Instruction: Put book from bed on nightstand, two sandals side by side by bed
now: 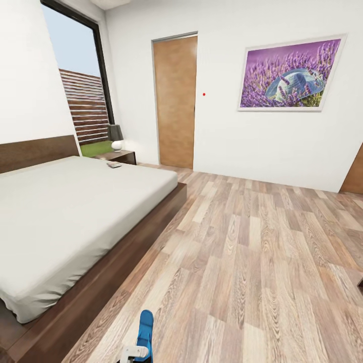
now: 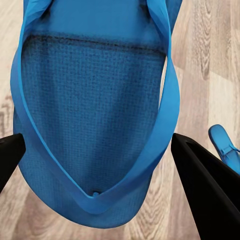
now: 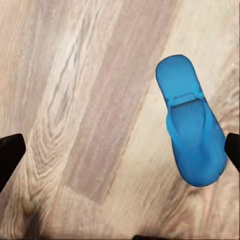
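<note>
The book (image 1: 114, 165) lies flat on the far corner of the bed (image 1: 75, 212), left of centre in the head view, close to the mattress edge nearest the nightstand (image 1: 120, 156). The nightstand stands just beyond that corner and carries a small lamp (image 1: 116, 136) with a dark shade and a white base.

One blue sandal (image 2: 92, 115) sits between the left gripper (image 2: 107, 165) fingers (image 2: 207, 192), strap side facing the wrist camera; the dark fingers stand spread at either side of it, and actual contact cannot be told from this view. In the head view the same sandal (image 1: 145, 328) rises at the bottom edge above the wood floor (image 1: 262, 262), beside the foot end of the bed frame.

The second sandal (image 3: 192, 125) lies flat on the floor, right of centre in the right wrist view, strap up. It also shows at the right edge of the left wrist view (image 2: 226, 147). The right gripper (image 3: 120, 152) fingers (image 3: 10, 157) are spread wide and hold nothing, the sandal's end near one fingertip.

Background: a wooden door (image 1: 175, 101), a framed lavender picture (image 1: 291, 74) on the white wall, a tall window (image 1: 80, 85) at upper left.
</note>
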Robot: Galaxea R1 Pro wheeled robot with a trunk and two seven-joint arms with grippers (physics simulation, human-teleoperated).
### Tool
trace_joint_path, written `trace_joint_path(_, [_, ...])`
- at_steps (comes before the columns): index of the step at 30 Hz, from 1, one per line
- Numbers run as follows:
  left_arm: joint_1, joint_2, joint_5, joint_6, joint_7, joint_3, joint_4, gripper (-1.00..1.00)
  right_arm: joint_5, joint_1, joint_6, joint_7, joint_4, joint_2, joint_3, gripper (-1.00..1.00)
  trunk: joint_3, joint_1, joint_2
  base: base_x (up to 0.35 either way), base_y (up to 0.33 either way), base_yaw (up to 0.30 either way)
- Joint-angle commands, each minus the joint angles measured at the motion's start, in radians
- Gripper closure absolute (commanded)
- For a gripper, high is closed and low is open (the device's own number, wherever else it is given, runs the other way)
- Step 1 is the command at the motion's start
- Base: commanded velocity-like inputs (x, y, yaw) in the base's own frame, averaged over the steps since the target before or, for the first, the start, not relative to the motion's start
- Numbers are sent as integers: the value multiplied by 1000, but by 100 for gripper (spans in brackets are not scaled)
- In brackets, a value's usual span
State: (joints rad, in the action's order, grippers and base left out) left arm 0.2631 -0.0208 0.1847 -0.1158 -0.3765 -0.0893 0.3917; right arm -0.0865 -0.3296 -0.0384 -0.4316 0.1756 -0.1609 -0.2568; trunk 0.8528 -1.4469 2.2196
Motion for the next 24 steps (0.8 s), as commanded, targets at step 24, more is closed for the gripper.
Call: trace_joint_path(24, [25, -44, 9, 304, -27, -6, 356, 100, -15, -2, -8, 274, 173, -25, 5, -100, 1, 0, 0, 0, 0, 0])
